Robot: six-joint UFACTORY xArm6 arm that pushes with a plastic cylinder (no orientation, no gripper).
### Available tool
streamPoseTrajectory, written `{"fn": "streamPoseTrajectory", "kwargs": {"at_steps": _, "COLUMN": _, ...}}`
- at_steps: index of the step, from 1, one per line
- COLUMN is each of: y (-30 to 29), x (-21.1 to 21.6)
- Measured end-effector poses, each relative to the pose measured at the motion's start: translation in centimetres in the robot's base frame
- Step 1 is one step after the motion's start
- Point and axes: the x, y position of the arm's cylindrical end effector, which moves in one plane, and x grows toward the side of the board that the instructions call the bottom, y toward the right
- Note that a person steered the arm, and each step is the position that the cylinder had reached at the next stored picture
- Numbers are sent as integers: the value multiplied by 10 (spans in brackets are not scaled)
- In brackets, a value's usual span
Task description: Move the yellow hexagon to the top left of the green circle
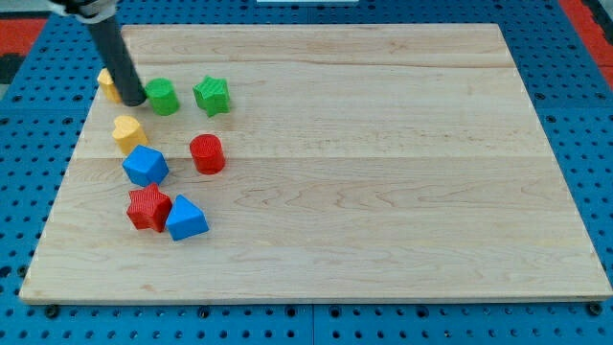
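The yellow hexagon (108, 83) sits near the board's left edge at the view's upper left, partly hidden behind my rod. The green circle (163, 97) stands just to its right. My tip (134, 101) rests between them, against the hexagon's lower right side and close to the circle's left side. The hexagon is to the left of the circle and slightly higher.
A green star (213, 96) lies right of the circle. Below are a yellow heart (128, 130), a blue cube (146, 166), a red cylinder (207, 153), a red star (148, 207) and a blue triangle (187, 218). The wooden board (383, 172) lies on a blue pegboard.
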Motion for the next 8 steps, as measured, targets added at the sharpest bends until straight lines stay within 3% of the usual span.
{"fn": "streamPoseTrajectory", "kwargs": {"at_steps": 1, "y": 1, "x": -29}}
{"fn": "streamPoseTrajectory", "kwargs": {"at_steps": 2, "y": 8, "x": -84}}
{"fn": "streamPoseTrajectory", "kwargs": {"at_steps": 4, "y": -72, "x": -116}}
{"fn": "streamPoseTrajectory", "kwargs": {"at_steps": 7, "y": -85, "x": -107}}
{"fn": "streamPoseTrajectory", "kwargs": {"at_steps": 8, "y": -91, "x": -65}}
